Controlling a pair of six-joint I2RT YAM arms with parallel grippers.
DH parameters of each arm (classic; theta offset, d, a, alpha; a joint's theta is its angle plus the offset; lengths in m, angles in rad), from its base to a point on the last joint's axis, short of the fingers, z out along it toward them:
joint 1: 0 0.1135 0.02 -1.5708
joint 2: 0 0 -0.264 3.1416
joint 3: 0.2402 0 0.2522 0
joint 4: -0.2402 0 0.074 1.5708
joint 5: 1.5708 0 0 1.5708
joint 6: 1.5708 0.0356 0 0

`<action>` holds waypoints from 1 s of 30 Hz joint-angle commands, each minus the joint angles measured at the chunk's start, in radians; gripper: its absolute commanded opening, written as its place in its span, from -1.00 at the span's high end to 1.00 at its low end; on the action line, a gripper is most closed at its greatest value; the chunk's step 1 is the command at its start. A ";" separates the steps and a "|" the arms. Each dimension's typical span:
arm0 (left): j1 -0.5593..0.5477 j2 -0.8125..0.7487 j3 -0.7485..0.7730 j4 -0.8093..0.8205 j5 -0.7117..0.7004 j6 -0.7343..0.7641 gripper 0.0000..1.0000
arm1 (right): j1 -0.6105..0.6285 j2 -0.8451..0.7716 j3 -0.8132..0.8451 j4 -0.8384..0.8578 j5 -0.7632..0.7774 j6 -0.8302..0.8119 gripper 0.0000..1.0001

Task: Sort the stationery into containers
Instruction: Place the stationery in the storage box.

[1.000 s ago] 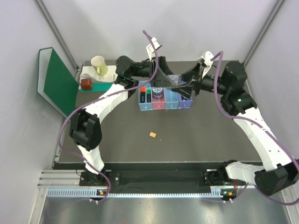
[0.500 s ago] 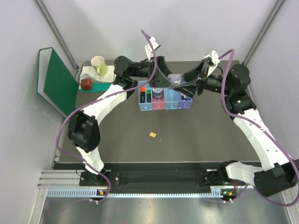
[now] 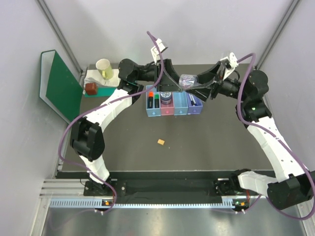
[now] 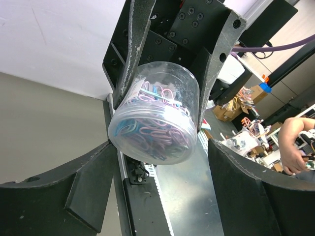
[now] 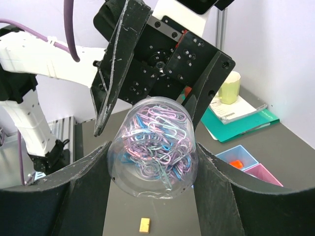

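A clear round tub (image 5: 153, 147) full of coloured paper clips hangs in the air with my right gripper (image 5: 152, 153) shut on its sides. In the top view the tub (image 3: 187, 79) is above and behind the row of containers (image 3: 173, 110). My left gripper (image 4: 162, 191) faces the tub (image 4: 155, 123) end-on, open, its fingers (image 5: 114, 64) standing wide on either side of the tub's far end without touching it. Highlighters (image 3: 153, 101) with orange and green caps stand in the leftmost bin. A round tin (image 3: 167, 99) and white pens (image 3: 193, 101) lie in other bins. A tiny tan block (image 3: 161, 141) lies on the table.
A light green mug stands on papers at the back left beside a small brown block (image 3: 90, 88). A green folder (image 3: 61, 86) leans against the left wall. The two arms meet closely over the bins.
My right gripper has kept the tub about where it was, and its arm has shifted only slightly. The left gripper's fingers have narrowed a little.
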 commanded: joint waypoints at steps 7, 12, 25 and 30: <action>0.002 -0.039 0.019 0.041 -0.010 0.003 -0.58 | -0.009 -0.033 -0.041 0.078 0.027 0.012 1.00; 0.002 -0.030 0.033 0.043 -0.013 0.003 -0.56 | -0.009 -0.021 -0.043 0.080 0.032 0.011 1.00; 0.002 0.001 0.077 0.029 -0.024 0.011 -0.40 | 0.011 -0.013 -0.061 0.068 0.032 -0.002 1.00; 0.004 -0.002 0.084 0.021 -0.023 0.011 -0.59 | 0.017 -0.016 -0.079 0.066 0.034 -0.005 1.00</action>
